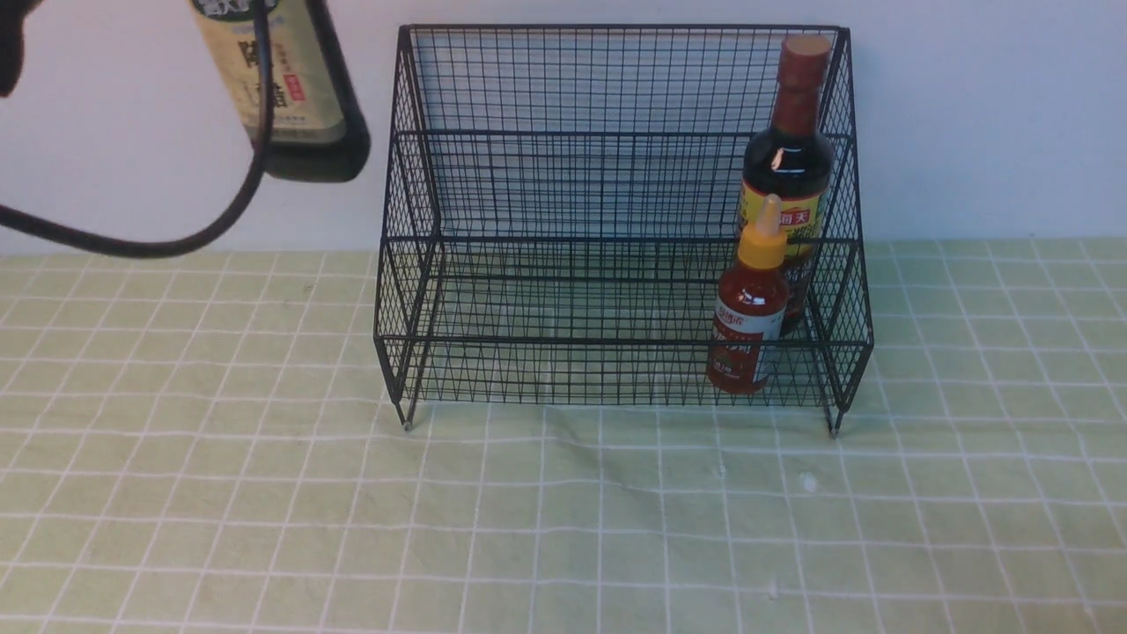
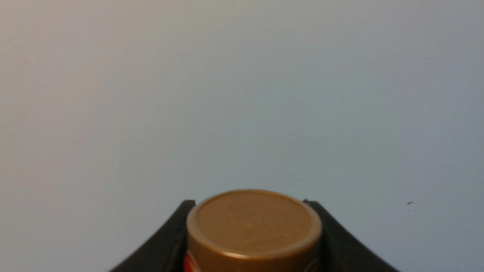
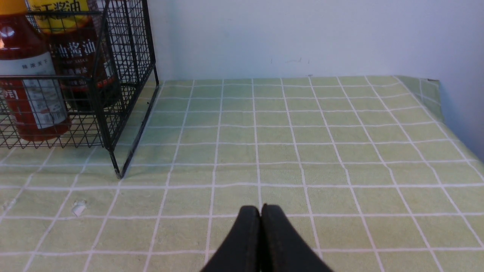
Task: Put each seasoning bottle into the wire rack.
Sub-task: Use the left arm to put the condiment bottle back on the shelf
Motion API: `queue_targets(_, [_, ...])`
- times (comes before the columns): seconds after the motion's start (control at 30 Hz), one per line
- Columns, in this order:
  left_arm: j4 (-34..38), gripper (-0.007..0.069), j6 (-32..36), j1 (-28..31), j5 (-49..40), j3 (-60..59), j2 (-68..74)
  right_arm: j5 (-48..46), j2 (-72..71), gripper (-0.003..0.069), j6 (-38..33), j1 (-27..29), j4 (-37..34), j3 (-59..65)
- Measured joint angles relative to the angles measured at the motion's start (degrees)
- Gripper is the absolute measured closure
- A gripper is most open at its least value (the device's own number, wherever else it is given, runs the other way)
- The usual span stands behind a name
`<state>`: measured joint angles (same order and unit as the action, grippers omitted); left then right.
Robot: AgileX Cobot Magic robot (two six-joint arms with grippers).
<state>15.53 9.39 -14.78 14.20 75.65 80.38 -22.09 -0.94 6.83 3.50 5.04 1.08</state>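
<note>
Front view: I see the gold-cap bottle [image 1: 283, 84] hanging high in the air, slightly tilted. Only its dark glass lower body and beige paper label show. A black cable [image 1: 132, 244] loops across it. The left jaws themselves are out of this shot. To the right of the bottle and lower down stands the rack [image 1: 616, 340], black wire mesh with two stepped tiers, a tall back and sloped sides. At its right end the maroon-cap bottle [image 1: 786, 167], tall dark glass with a yellow-red label, stands upright on the back tier. Just in front of it, on the lower tier, is the red bottle [image 1: 747, 330], small, with a yellow cone nozzle. The counter wears a soft green cloth [image 1: 563, 528] with a white grid.

Left wrist view: the left jaws grip the gold-cap bottle. Its smooth round cap sits between two curved black fingers [image 2: 166, 243], touching both. A plain wall [image 2: 242, 94] lies beyond.

Right wrist view: the right jaws are closed on nothing, their tapered black fingers [image 3: 247, 241] pressed flat together above the cloth. The rack's corner, with both bottles behind its mesh, stands ahead of them and off to one side, well apart.
</note>
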Motion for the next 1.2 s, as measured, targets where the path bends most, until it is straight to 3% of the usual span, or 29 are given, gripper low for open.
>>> queue_targets(0.27, [9.0,0.0323,8.9,-6.5,1.7,4.2,7.1,0.0,0.0,0.0673,0.0,0.0,0.0,0.0])
queue_targets(0.6, [20.9,0.0323,16.0,-8.0,9.4,5.0,15.0,0.0,0.0,0.0673,0.0,0.0,0.0,0.0])
queue_targets(0.93, [21.7,0.0323,17.9,-8.0,12.7,5.2,19.8,0.0,0.0,0.0673,0.0,0.0,0.0,0.0])
queue_targets(1.2, [22.0,0.0323,18.9,-8.0,9.6,5.2,23.9,0.0,0.0,0.0673,0.0,0.0,0.0,0.0])
